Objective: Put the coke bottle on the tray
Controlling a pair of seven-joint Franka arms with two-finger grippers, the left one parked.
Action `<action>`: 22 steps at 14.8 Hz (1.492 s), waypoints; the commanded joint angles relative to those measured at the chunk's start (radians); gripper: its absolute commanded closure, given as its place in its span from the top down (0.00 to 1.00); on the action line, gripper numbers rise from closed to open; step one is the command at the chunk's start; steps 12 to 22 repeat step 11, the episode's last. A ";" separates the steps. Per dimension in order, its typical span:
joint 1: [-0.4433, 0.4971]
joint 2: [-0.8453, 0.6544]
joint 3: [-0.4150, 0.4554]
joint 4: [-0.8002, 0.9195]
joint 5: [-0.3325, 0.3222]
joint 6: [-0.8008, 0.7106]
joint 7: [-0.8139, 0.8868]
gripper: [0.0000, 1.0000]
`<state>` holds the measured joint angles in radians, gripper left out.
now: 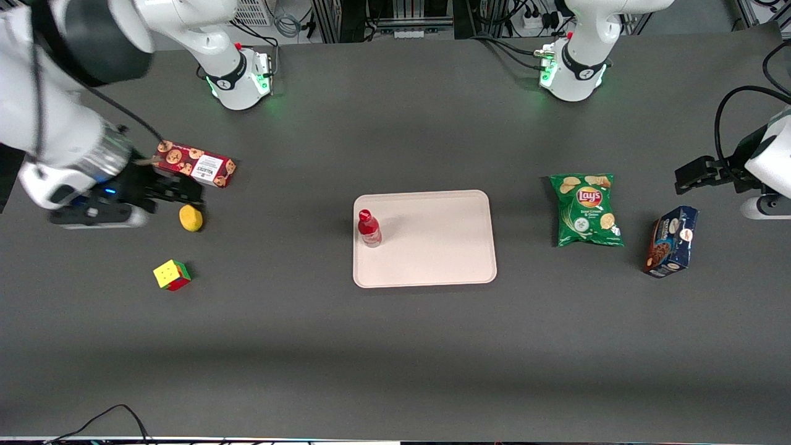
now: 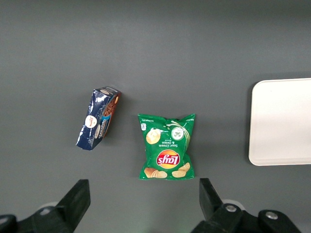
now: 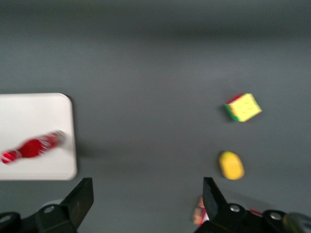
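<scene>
The coke bottle (image 1: 369,228) with red cap and red label stands upright on the pale pinkish-beige tray (image 1: 432,247), close to the tray's edge toward the working arm's end. It also shows in the right wrist view (image 3: 31,146) on the tray (image 3: 29,109). My right gripper (image 1: 173,191) is open and empty, well away from the tray at the working arm's end of the table, beside the red cookie box and above the yellow object. Its fingers (image 3: 80,199) stand wide apart over bare table.
A red cookie box (image 1: 196,164), a yellow object (image 1: 191,217) and a colour cube (image 1: 172,274) lie near my gripper. A green Lay's bag (image 1: 586,210) and a dark blue snack box (image 1: 672,241) lie toward the parked arm's end.
</scene>
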<state>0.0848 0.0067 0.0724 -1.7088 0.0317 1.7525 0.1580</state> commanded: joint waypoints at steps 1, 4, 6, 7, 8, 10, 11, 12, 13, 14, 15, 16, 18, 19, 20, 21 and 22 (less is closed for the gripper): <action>0.003 -0.177 -0.100 -0.193 0.016 0.024 -0.144 1.00; 0.003 -0.172 -0.144 -0.193 0.013 0.031 -0.183 1.00; 0.003 -0.145 -0.151 -0.164 -0.013 0.035 -0.183 1.00; 0.004 -0.136 -0.151 -0.152 -0.036 0.033 -0.181 1.00; 0.004 -0.133 -0.151 -0.147 -0.042 0.031 -0.178 1.00; 0.004 -0.132 -0.151 -0.146 -0.042 0.028 -0.169 1.00; 0.006 -0.132 -0.151 -0.146 -0.041 0.028 -0.167 1.00; 0.006 -0.132 -0.151 -0.146 -0.041 0.028 -0.167 1.00; 0.006 -0.132 -0.151 -0.146 -0.041 0.028 -0.167 1.00; 0.006 -0.132 -0.151 -0.146 -0.041 0.028 -0.167 1.00; 0.006 -0.132 -0.151 -0.146 -0.041 0.028 -0.167 1.00; 0.006 -0.132 -0.151 -0.146 -0.041 0.028 -0.167 1.00; 0.006 -0.132 -0.151 -0.146 -0.041 0.028 -0.167 1.00; 0.006 -0.132 -0.151 -0.146 -0.041 0.028 -0.167 1.00; 0.006 -0.132 -0.151 -0.146 -0.041 0.028 -0.167 1.00; 0.006 -0.132 -0.151 -0.146 -0.041 0.028 -0.167 1.00; 0.006 -0.132 -0.151 -0.146 -0.041 0.028 -0.167 1.00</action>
